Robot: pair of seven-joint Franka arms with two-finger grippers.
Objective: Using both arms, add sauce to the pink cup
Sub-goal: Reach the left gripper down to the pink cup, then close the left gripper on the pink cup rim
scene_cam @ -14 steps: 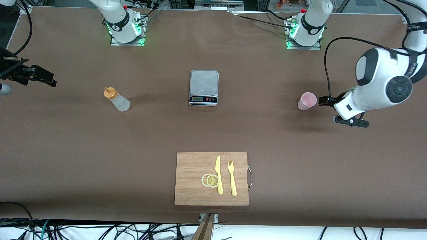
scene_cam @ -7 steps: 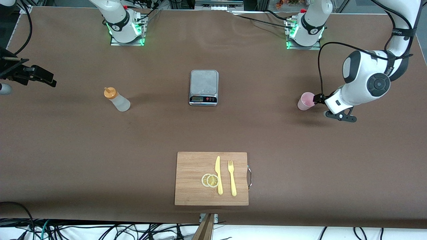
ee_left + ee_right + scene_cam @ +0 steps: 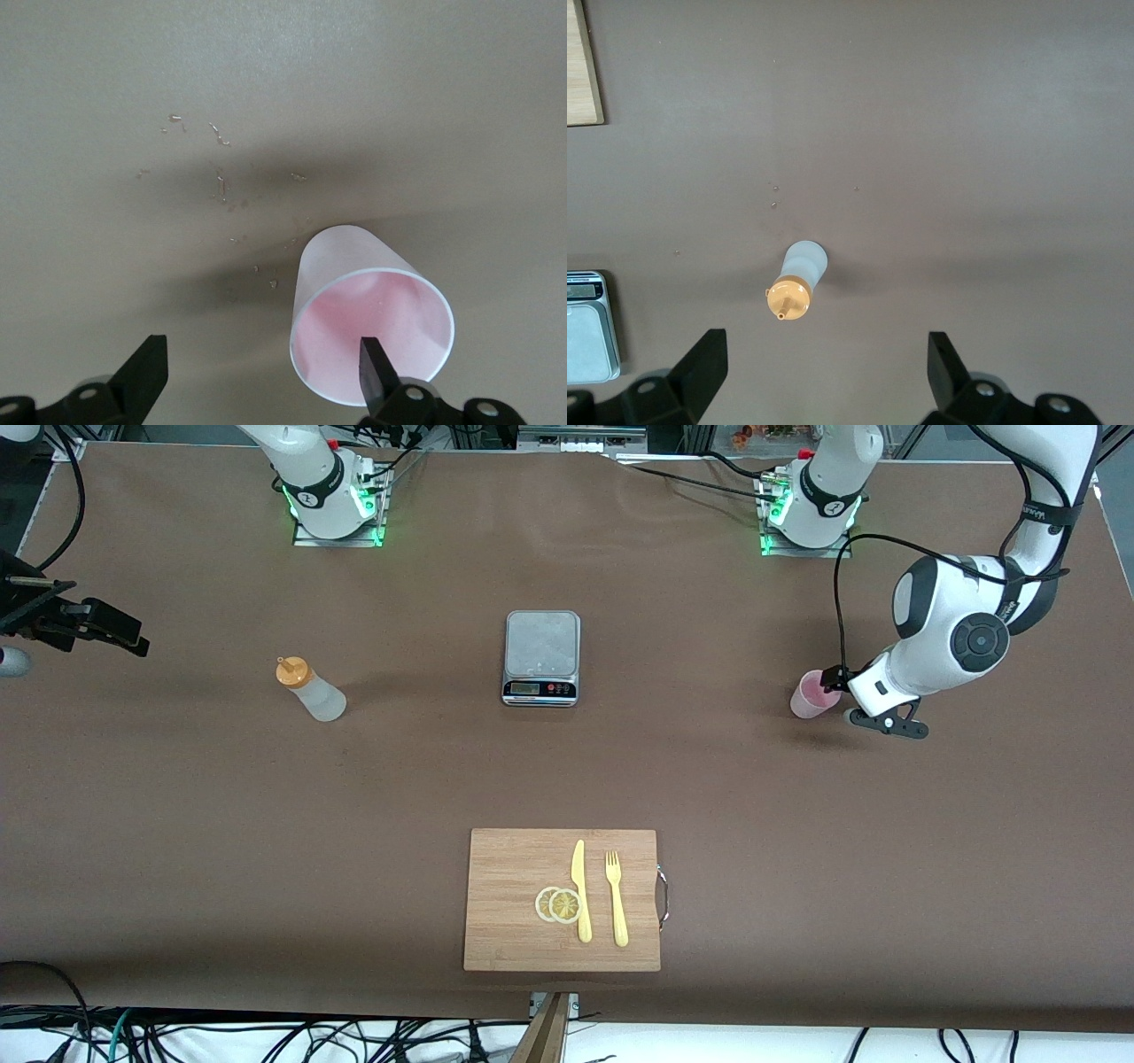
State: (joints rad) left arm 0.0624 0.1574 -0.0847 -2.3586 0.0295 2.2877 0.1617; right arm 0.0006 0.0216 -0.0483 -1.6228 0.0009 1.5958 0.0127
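Note:
The pink cup (image 3: 813,694) stands upright on the brown table toward the left arm's end. My left gripper (image 3: 834,681) is low beside it and open. In the left wrist view the cup (image 3: 359,283) lies off to one side of the left gripper (image 3: 261,372): one finger (image 3: 376,367) overlaps the cup's mouth, the other is over bare table. The sauce bottle (image 3: 310,690), frosted white with an orange cap, stands toward the right arm's end. My right gripper (image 3: 115,631) waits open, high over that end of the table; its wrist view looks down on the bottle (image 3: 799,282), ahead of the right gripper (image 3: 824,365).
A grey kitchen scale (image 3: 541,657) sits mid-table between bottle and cup. Nearer the front camera lies a wooden cutting board (image 3: 505,903) with two lemon slices (image 3: 558,904), a yellow knife (image 3: 580,890) and a yellow fork (image 3: 616,899). Small clear droplets dot the table by the cup.
The left arm has swung in toward the pink cup, bringing its open gripper right up to it. The right arm, bottle and cup have not moved.

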